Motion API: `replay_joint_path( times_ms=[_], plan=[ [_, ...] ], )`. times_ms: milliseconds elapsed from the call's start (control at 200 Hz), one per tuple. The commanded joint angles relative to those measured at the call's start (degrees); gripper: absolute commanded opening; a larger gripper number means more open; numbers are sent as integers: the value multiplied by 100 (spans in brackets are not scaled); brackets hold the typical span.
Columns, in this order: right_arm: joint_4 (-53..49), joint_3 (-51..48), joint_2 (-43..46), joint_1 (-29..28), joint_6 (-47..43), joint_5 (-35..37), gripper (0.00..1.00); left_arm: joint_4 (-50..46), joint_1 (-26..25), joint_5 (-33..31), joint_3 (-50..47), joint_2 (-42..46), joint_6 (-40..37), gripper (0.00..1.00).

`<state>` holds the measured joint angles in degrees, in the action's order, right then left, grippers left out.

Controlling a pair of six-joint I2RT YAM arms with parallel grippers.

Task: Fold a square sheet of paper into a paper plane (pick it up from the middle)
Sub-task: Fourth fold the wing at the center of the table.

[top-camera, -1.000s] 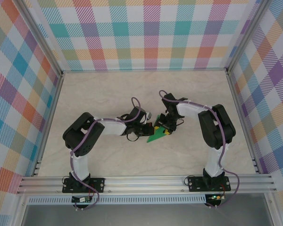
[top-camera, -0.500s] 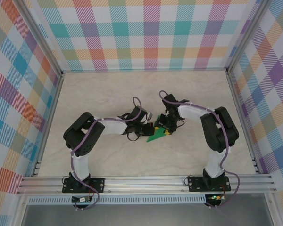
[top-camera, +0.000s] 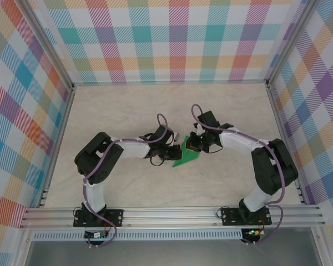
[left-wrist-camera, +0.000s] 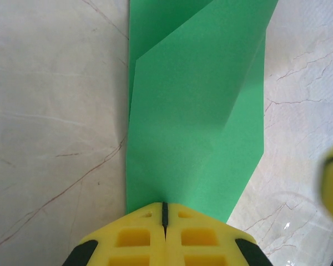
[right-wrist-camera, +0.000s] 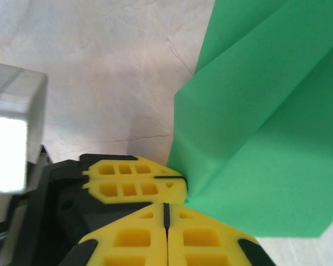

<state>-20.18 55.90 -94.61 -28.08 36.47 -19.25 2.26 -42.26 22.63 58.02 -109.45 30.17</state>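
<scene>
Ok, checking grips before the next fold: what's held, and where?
Left gripper pinches the folded green paper at one end; right gripper is shut beside it, hold unclear.

right end effector [right-wrist-camera: 166, 206] newly closed

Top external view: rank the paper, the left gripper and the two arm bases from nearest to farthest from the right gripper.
1. The paper and the left gripper: both at the fingertips of the right gripper, mid-table; too close to call.
2. The right arm base: near edge, right side.
3. The left arm base: near edge, left side.
</scene>
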Motion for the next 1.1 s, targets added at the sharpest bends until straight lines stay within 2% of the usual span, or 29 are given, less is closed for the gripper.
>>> replay_joint_path(
  times_ms=[0,485,760,1095],
  plan=[
    [472,-18,-305,30,-337,-266,2,-1079,-69,-391,-154,-303,-141,0],
    [651,2,-1052,97,-728,-510,0,-1281,-96,-477,-124,-358,-99,0],
    [570,-45,-1249,480,-1067,-208,0,-1762,-113,-605,-68,-494,-198,0],
    [693,214,-1298,1217,-908,61,0,-2054,-161,-646,-207,-613,-261,0]
  ],
)
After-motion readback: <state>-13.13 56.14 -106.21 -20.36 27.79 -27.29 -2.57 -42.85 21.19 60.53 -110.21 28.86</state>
